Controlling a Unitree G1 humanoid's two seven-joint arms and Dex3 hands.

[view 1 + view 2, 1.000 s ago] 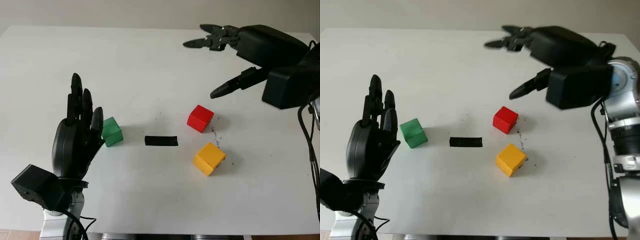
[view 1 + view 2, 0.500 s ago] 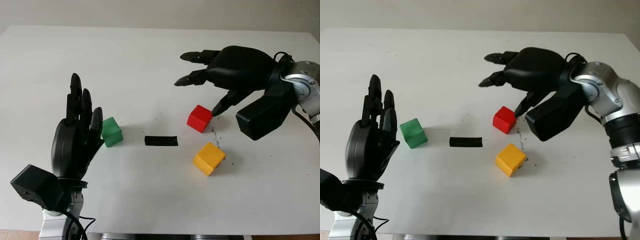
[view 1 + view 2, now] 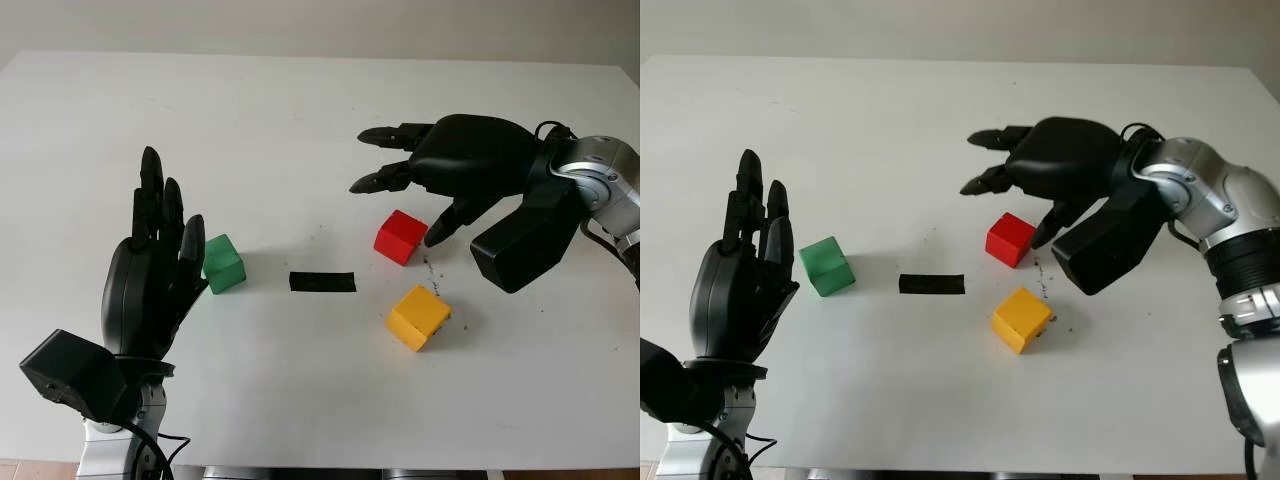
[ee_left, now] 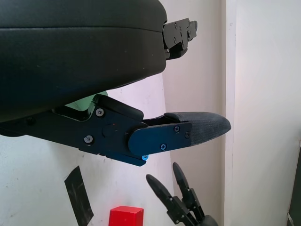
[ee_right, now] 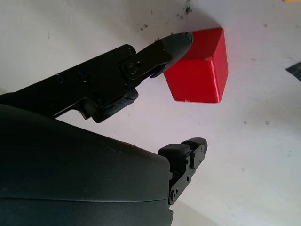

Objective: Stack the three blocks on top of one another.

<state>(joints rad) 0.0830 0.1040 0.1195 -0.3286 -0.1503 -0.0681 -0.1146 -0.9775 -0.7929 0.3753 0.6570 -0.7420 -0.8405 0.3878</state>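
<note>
Head camera first, everything placed off the black tape strip (image 3: 322, 281) in the middle of the white table (image 3: 300, 120). The red block (image 3: 400, 236) sits just right of the strip and a bit further back, the yellow block (image 3: 418, 316) right of it and nearer the robot, the green block (image 3: 223, 263) off to its left. All three are apart, so nothing's stacked yet. The right hand (image 3: 455, 165) hovers over the red block, open, fingers apart with nothing in them; its thumb tip comes down just beside the block's right edge. The left hand (image 3: 150, 280) stands upright just left of the green block, open and idle.

Left wrist view: a sliver of green peeks past that hand's shell, with the tape strip and red block beyond.

Right wrist view: the thumb (image 5: 171, 43) sits at the red block's corner, and I can't tell if it's touching. The other fingers are well clear of the opposite face.

These look like small, rigid, light cubes with smooth faces, so probably a little slippery. I'd pinch two opposite side faces squarely, not the corners, or it'll twist.
</note>
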